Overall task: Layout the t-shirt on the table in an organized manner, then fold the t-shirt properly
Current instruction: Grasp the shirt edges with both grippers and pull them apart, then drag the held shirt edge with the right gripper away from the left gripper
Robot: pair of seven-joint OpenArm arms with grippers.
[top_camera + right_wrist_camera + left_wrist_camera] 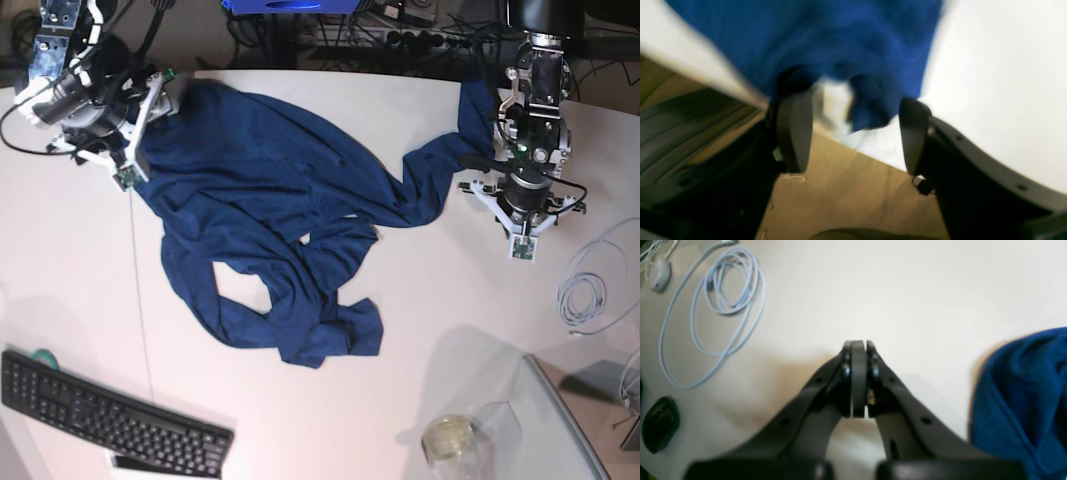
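The dark blue t-shirt [270, 200] lies rumpled across the middle of the white table [420, 300], with one sleeve stretching toward the far right. At the far left corner my right gripper [855, 100] is open. Its two fingers stand wide apart, and a hanging fold of the t-shirt [823, 33] lies between and just beyond them at the table's edge, not pinched. My left gripper [858, 343] is shut with nothing in it, over bare table [907, 290]. The sleeve end of the t-shirt [1023, 390] lies close on its left.
A black keyboard [110, 415] lies at the near left. A coiled pale cable [583, 290] lies by the right edge, and a grey translucent tray [560, 430] and a glass jar [447, 437] sit at the near right. A small black object [660, 423] lies right of the left gripper.
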